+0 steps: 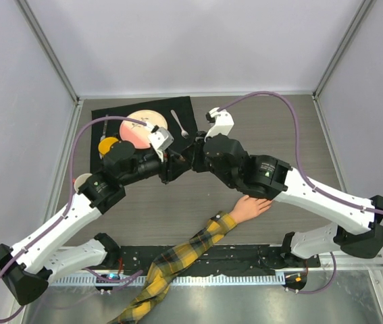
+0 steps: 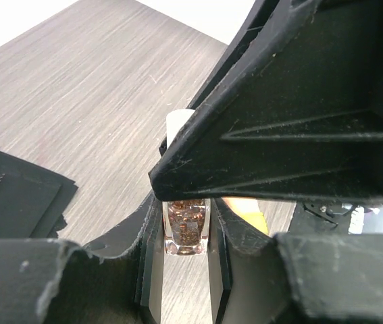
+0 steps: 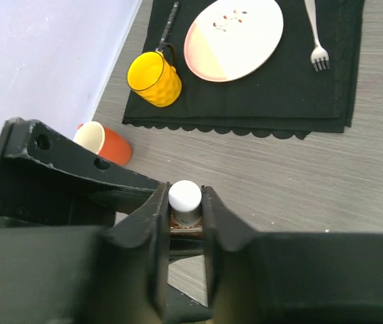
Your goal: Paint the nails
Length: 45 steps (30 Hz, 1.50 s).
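A small glass nail polish bottle [image 2: 186, 226] with brown glitter polish and a white cap [image 3: 185, 196] is held above the table between both grippers. My left gripper [image 2: 186, 217] is shut on the bottle's glass body. My right gripper [image 3: 185, 202] is shut on the white cap. In the top view the two grippers meet at mid-table: the left gripper [image 1: 175, 163] and the right gripper [image 1: 195, 160]. The pale peach mannequin hand [image 1: 250, 207] lies near them, to the right, on an arm in a yellow plaid sleeve [image 1: 177, 260]. Its fingertips lie against my right arm, and the nails are too small to make out.
A black placemat [image 1: 181, 108] at the back left holds a pink-and-cream plate [image 1: 142, 128], a yellow mug [image 1: 108, 145] and a fork [image 1: 180, 123]. An orange cup [image 1: 82, 182] lies at the left edge. They also show in the right wrist view: plate [image 3: 235, 37], mug [image 3: 154, 79], cup [image 3: 103, 143].
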Each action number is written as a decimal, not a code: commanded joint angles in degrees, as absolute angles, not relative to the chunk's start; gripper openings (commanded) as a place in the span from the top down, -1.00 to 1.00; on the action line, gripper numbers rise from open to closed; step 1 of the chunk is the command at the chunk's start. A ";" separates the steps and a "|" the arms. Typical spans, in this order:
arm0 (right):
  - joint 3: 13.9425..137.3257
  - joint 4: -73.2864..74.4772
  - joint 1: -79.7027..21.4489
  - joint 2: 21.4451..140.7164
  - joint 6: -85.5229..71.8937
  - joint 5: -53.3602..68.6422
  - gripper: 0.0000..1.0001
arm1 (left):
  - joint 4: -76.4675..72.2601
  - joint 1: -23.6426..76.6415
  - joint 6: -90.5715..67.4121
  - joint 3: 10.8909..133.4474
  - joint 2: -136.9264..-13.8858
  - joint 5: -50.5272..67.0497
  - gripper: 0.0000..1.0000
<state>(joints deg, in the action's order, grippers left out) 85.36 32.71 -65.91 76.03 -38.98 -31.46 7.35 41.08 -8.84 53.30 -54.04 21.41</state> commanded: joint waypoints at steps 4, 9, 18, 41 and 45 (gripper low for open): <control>76.84 20.70 -65.13 66.55 -29.30 -25.70 0.99 | 0.63 41.13 -11.24 53.96 -53.88 39.39 1.00; 57.58 5.71 -56.53 54.50 -15.12 23.78 0.99 | -14.11 41.04 -21.77 51.68 -55.19 59.83 1.00; 57.21 7.82 -52.29 51.94 -18.37 21.11 0.89 | -14.17 41.04 -22.33 52.20 -56.16 58.47 1.00; 75.67 22.06 -61.96 63.98 -29.71 -21.97 -0.18 | 2.73 41.04 -8.88 54.05 -54.58 27.68 1.00; 77.52 22.59 -63.19 66.62 -29.53 -23.12 -0.01 | 2.81 41.04 -9.14 54.05 -54.58 28.21 1.00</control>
